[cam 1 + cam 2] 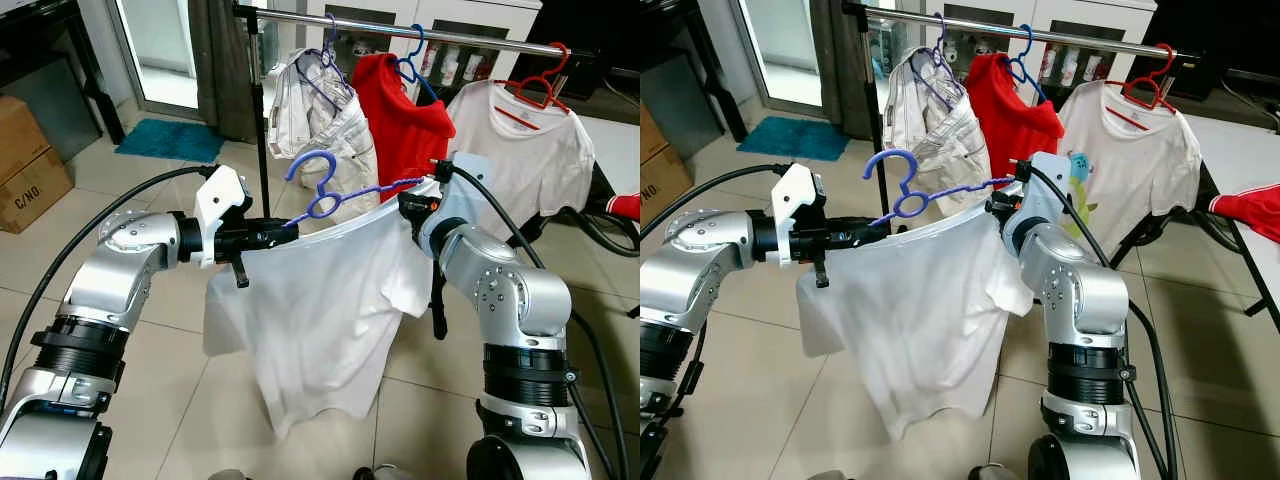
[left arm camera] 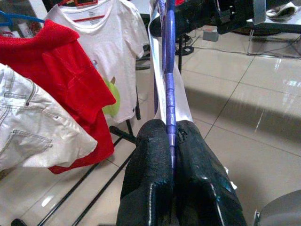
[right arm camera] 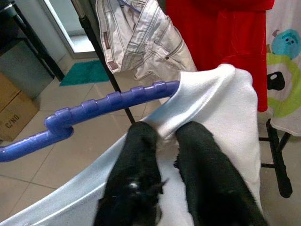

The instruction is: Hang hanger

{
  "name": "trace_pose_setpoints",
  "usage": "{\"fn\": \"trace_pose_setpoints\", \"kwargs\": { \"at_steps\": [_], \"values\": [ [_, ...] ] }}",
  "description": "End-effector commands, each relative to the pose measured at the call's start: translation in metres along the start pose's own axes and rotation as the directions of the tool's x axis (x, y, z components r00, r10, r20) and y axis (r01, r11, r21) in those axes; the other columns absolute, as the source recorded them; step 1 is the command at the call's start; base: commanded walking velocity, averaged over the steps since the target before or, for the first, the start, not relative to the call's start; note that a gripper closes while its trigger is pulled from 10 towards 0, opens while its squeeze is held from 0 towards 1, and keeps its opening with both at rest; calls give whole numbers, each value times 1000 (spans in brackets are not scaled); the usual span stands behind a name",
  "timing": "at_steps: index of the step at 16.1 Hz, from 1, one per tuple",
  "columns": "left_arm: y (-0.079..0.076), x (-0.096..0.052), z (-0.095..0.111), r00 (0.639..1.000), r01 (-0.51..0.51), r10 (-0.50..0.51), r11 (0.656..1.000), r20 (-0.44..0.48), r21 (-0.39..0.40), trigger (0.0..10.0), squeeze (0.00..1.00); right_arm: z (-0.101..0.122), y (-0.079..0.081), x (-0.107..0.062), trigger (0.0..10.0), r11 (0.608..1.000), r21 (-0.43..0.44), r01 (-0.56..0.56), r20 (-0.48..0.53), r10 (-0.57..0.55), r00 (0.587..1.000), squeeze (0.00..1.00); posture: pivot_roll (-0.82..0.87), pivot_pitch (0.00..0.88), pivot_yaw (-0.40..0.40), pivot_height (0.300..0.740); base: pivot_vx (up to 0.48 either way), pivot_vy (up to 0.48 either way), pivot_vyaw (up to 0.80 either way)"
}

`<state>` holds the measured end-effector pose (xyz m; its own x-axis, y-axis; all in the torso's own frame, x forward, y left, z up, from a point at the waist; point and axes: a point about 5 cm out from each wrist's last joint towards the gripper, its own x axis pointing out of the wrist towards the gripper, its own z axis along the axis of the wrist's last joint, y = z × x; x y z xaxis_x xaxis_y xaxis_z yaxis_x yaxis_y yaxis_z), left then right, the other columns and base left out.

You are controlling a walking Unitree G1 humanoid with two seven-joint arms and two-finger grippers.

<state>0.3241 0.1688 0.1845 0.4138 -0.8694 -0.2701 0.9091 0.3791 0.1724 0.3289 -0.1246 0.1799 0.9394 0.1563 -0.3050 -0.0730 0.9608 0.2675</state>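
A purple plastic hanger [image 1: 350, 195] with a white t-shirt [image 1: 320, 300] draped over it hangs between my two grippers, below and in front of the metal clothes rail [image 1: 420, 32]. Its hook [image 1: 318, 165] points up, clear of the rail. My left gripper [image 1: 275, 232] is shut on the hanger's left end; in the left wrist view the purple bar [image 2: 170, 84] runs out from between the pinched fingers [image 2: 148, 169]. My right gripper [image 3: 164, 134] is shut on the white cloth [image 3: 221, 103] where it covers the hanger's right end [image 3: 108, 103].
On the rail hang a pale pair of jeans [image 1: 325, 120], a red top [image 1: 405, 120] and a white tee on a red hanger [image 1: 520, 150]. The rack's black post [image 1: 262, 130] stands behind the hanger. A cardboard box [image 1: 25, 165] and a teal mat [image 1: 170, 140] lie at the left.
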Motion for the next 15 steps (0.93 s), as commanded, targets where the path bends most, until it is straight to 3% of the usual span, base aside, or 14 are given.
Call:
{"fn": "trace_pose_setpoints", "kwargs": {
  "at_steps": [1, 2, 3, 11, 12, 15],
  "values": [
    [-1, 1, 10, 999, 15, -16, 999, 28, 34, 0, 0, 5, 0, 1, 1255, 1000, 4, -2, 20, 2, 1000, 0, -40, 0, -32, 740, 0, 0, 0],
    [-1, 1, 10, 999, 16, -17, 999, 27, 34, 0, 0, 5, 0, 1, 1255, 1000, 4, -3, 20, 3, 1000, 0, -40, 0, -32, 740, 0, 0, 0],
    [-1, 1, 10, 1000, 15, -16, 999, 26, 34, 0, 0, 5, 1, 2, 0, 1000, 4, -6, 19, 6, 1000, 0, -40, 0, -32, 740, 0, 0, 0],
    [-1, 0, 9, 1000, 13, -13, 999, 18, 32, 0, 0, 4, 0, 3, 0, 1000, 1, -16, 22, 16, 1000, 0, -39, 0, -33, 740, 0, 0, 0],
    [5, -1, 5, 998, -52, 53, 998, -16, 41, 0, 0, 5, 0, 2, 0, 1000, 3, -16, 33, 16, 999, 0, -38, 0, -32, 740, 0, 0, 0],
    [13, -3, 1, 991, -117, 120, 992, -57, 52, 0, 0, 9, -1, 1, 0, 1000, 6, -11, 47, 11, 999, 0, -39, 0, -31, 740, 0, 0, 0]
  ]
}}
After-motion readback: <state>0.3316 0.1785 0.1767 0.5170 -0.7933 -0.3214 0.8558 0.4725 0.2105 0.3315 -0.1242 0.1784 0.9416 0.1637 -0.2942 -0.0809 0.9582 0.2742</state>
